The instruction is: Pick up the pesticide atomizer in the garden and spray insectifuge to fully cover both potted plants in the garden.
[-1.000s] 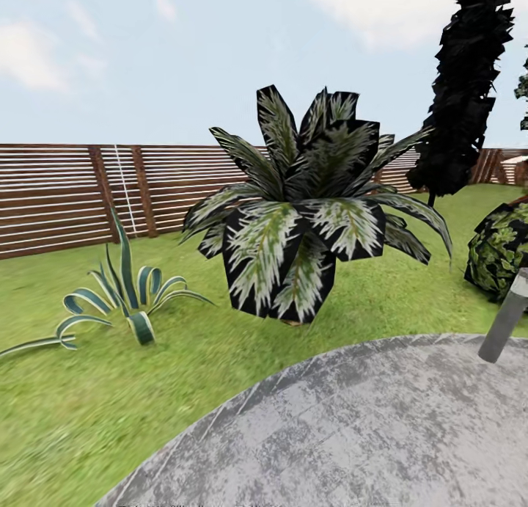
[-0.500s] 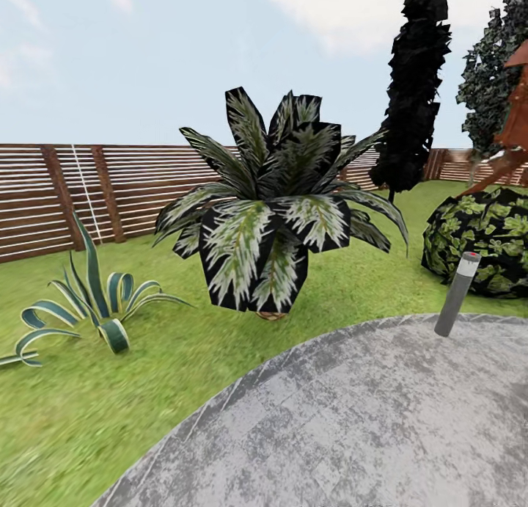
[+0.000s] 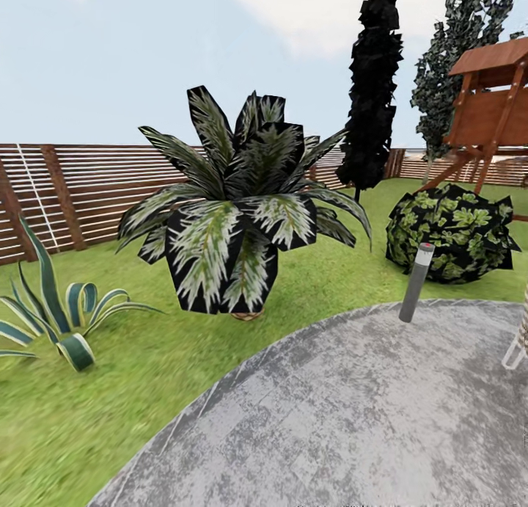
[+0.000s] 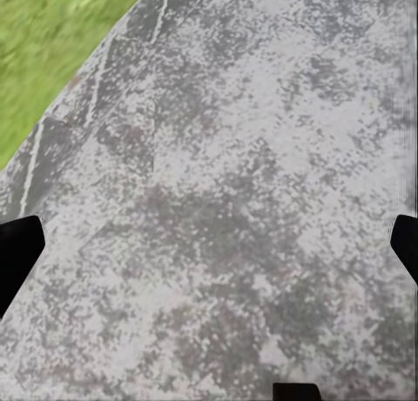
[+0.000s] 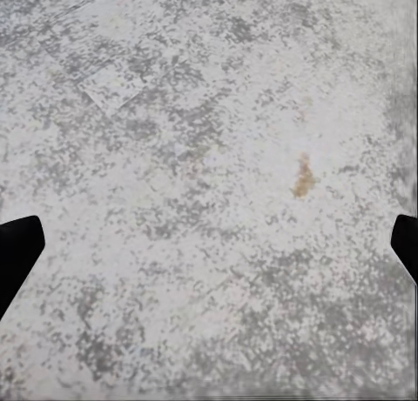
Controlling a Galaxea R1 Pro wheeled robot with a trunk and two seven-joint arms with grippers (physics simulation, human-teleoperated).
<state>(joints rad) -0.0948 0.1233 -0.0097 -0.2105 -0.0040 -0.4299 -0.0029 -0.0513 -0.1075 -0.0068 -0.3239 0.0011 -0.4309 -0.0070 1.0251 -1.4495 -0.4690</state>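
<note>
**Still turning, still searching**

Our head camera has swung to the right over the last second: the whole scene has slid toward the left of the head view, so it is our view that moved, not the garden's things. The big dark bush (image 3: 242,213) with white-streaked leaves sits further left than before, the striped curling-leaf plant (image 3: 55,320) is now partly cut by the edge, and a wooden play structure (image 3: 491,118) has come partly and a round leafy shrub (image 3: 449,232) fully into sight. The short grey post (image 3: 415,283) with a red spot on top now stands at the rim of the paved patch (image 3: 352,419).

For the task, we judge this to be a search turn. The pesticide atomizer and the two low grey pots are nowhere in what we see, so their place is unknown to us and nothing is picked up yet.

Our left claw (image 4: 209,244) is spread wide, its dark fingertips at the picture's edges over mottled grey paving beside lawn (image 4: 52,44). Our right claw (image 5: 209,244) is likewise spread and holds nothing, over paving with a small rusty stain (image 5: 301,177).

Around us: green grass, a brown slatted fence (image 3: 88,191), a tall dark tree (image 3: 372,89), pale sky.
</note>
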